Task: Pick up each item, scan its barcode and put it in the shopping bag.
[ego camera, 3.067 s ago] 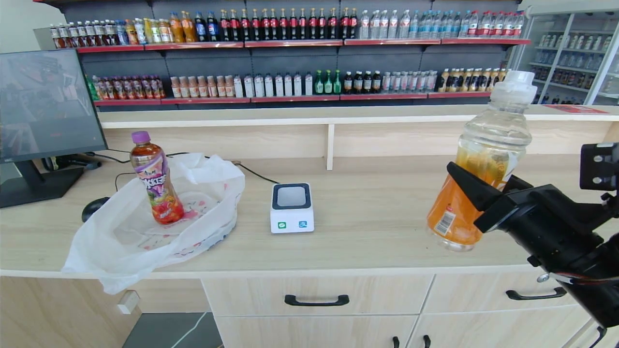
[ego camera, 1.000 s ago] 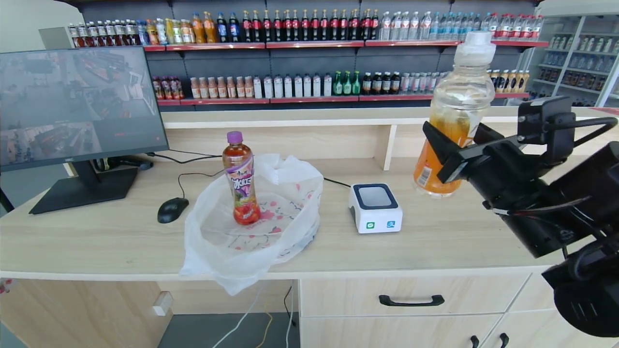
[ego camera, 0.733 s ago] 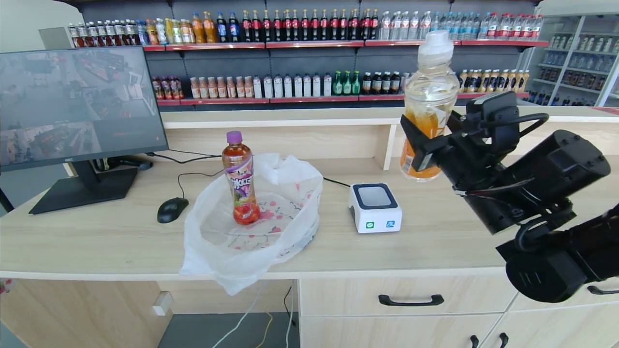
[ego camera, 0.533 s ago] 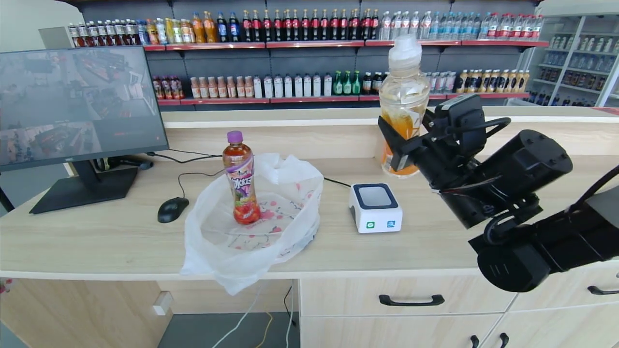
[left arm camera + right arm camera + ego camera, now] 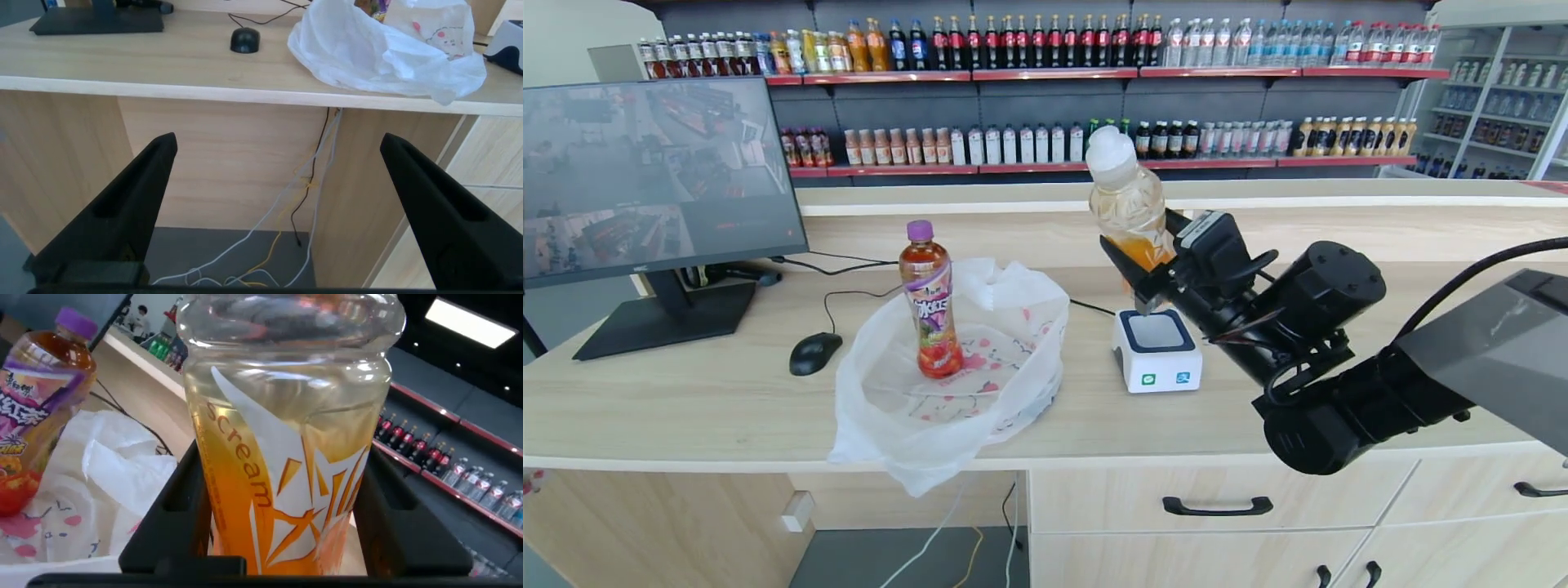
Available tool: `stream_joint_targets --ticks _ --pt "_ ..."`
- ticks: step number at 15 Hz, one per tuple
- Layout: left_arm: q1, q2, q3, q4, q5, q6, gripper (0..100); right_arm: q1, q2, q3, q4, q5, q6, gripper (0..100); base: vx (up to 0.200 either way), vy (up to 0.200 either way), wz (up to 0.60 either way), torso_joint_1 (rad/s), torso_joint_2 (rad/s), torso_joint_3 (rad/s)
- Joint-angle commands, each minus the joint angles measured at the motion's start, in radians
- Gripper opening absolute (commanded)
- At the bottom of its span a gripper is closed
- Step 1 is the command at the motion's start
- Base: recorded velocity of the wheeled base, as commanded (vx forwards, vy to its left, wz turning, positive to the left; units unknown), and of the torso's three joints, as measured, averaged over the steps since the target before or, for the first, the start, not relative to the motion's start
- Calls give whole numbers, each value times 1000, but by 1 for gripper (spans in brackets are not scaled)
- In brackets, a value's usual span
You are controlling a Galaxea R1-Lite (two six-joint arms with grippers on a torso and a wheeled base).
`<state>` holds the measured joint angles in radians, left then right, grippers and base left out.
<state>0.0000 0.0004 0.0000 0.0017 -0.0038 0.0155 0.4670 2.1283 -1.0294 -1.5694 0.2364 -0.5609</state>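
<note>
The right gripper (image 5: pixel 1141 273) held the clear plastic bottle of orange drink with a white cap (image 5: pixel 1128 204) at a clear tilt. Its fingers (image 5: pixel 1125 260) were clamped round the lower body, close above the white square barcode scanner (image 5: pixel 1156 353) on the pale wooden table (image 5: pixel 727 400). The barcode could not be made out. Scanning well probably meant turning that label patch toward the scanner's window and pausing there, short of the white plastic shopping bag (image 5: pixel 1013 294). The left gripper (image 5: pixel 278 147) hung spread open below the table edge.
</note>
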Motion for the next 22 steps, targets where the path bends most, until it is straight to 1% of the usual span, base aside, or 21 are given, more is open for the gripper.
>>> stream_joint_targets --ticks 1,3,8,11,13,19,22 --pt "0 0 0 0 -1 0 100 -21 32 -1 -1 27 -22 0 0 0 0 0 0 0" --pt "0 0 0 0 -1 0 100 -50 44 -20 -1 77 -50 0 0 0 0 0 0 0" --pt "0 0 0 0 1 0 100 -76 91 -29 -1 198 -77 0 0 0 0 0 0 0" --pt "0 0 0 0 -1 0 100 -77 124 -35 -1 221 -93 0 0 0 0 0 0 0" --pt "0 0 0 0 -1 0 100 -90 130 -63 -1 224 -90 0 0 0 0 0 0 0" --pt "0 0 0 0 1 0 100 -140 142 -71 -1 268 -93 0 0 0 0 0 0 0" --pt "0 0 0 0 -1 0 100 -143 136 -67 -1 276 -91 0 0 0 0 0 0 0"
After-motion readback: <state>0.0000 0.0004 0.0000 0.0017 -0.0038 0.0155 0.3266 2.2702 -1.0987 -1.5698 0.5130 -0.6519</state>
